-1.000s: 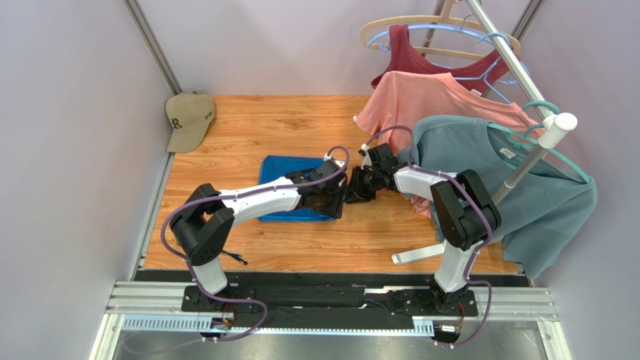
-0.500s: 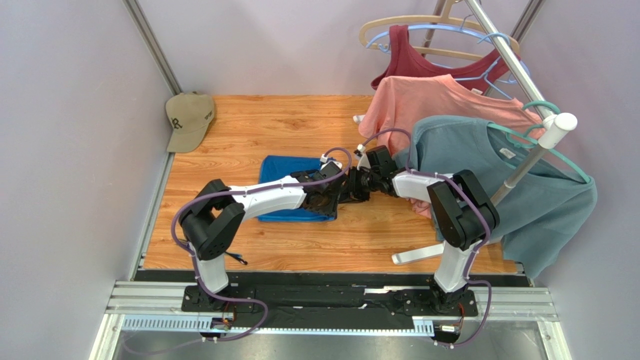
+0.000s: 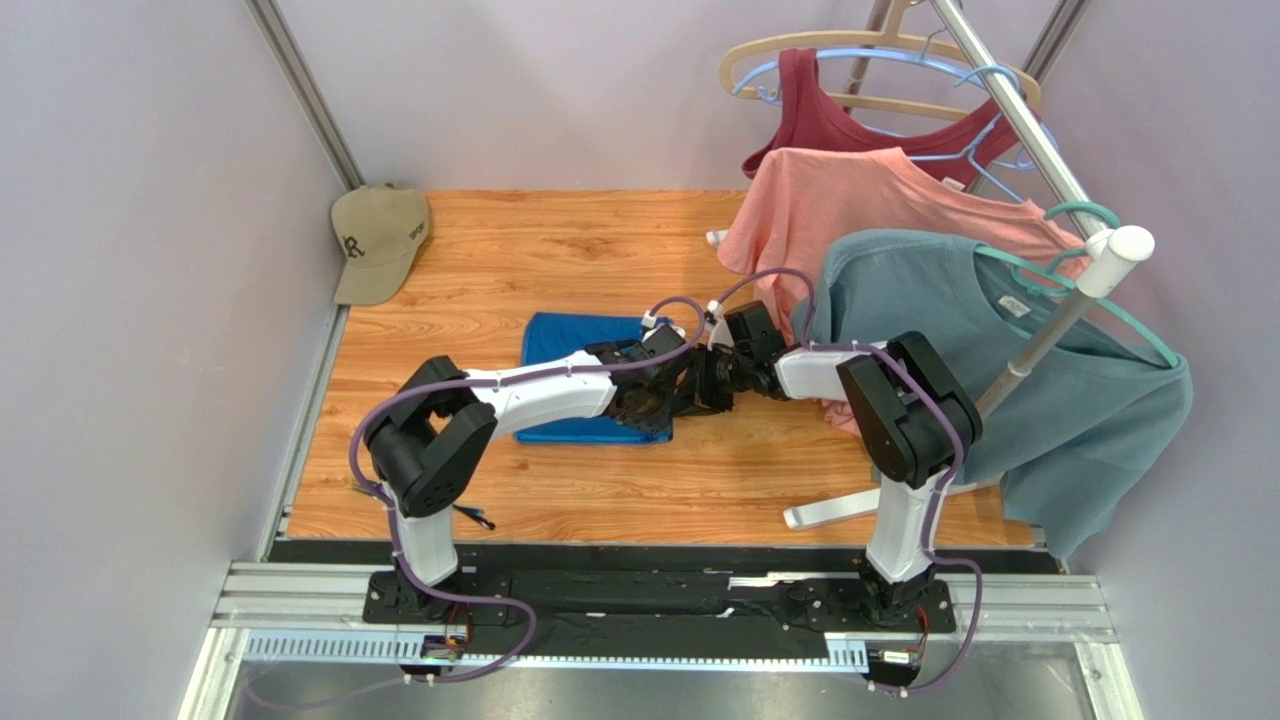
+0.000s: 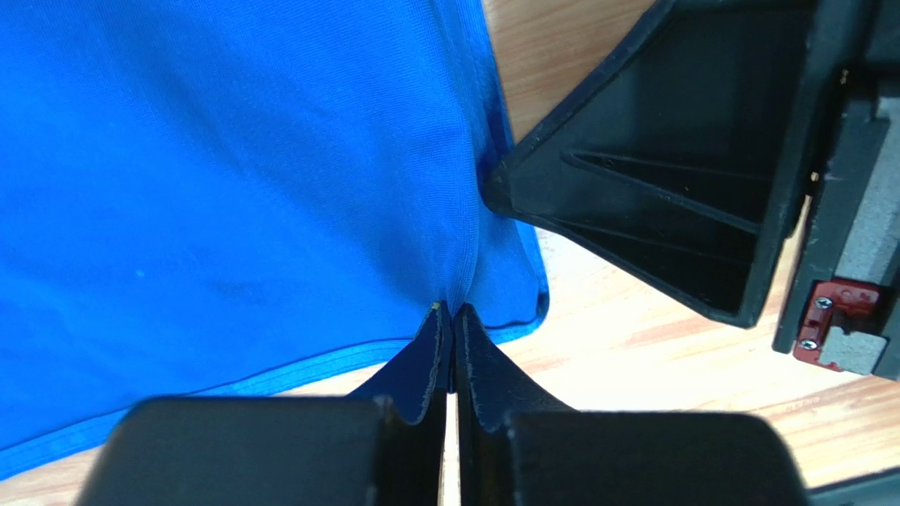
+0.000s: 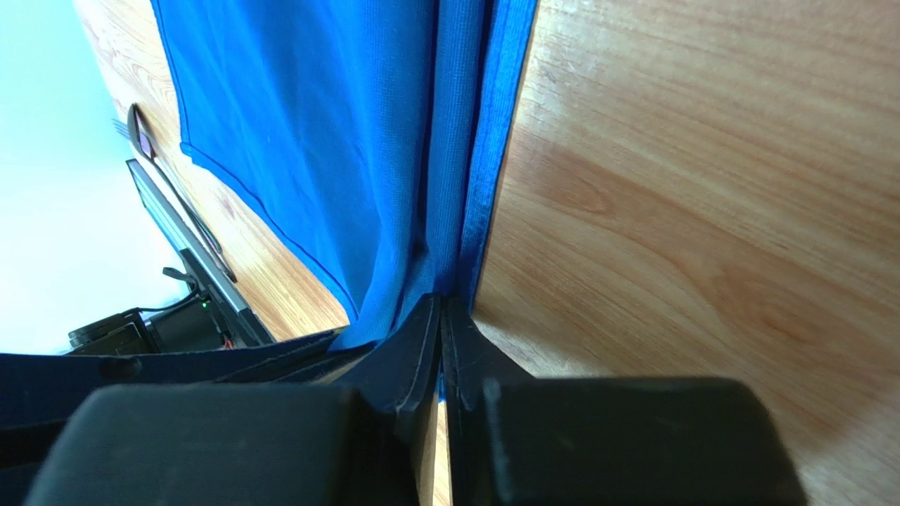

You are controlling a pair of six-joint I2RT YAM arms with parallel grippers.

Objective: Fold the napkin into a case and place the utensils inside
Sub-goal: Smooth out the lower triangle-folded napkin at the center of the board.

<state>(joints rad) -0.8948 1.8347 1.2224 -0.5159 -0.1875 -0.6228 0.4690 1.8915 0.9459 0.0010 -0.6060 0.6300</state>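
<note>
the napkin [image 3: 568, 342] lies flat on the wooden table [image 3: 571, 240], left of centre. the left gripper [image 4: 452, 312] is pinched tight on its right edge near a corner, and the right gripper [image 5: 441, 304] is clamped on that same edge just beside it.

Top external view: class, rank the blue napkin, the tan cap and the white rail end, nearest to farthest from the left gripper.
1. The napkin, centre, pinched by the fingers of the left gripper.
2. The tan cap, back-left corner.
3. The white rail end, far right, raised.
</note>
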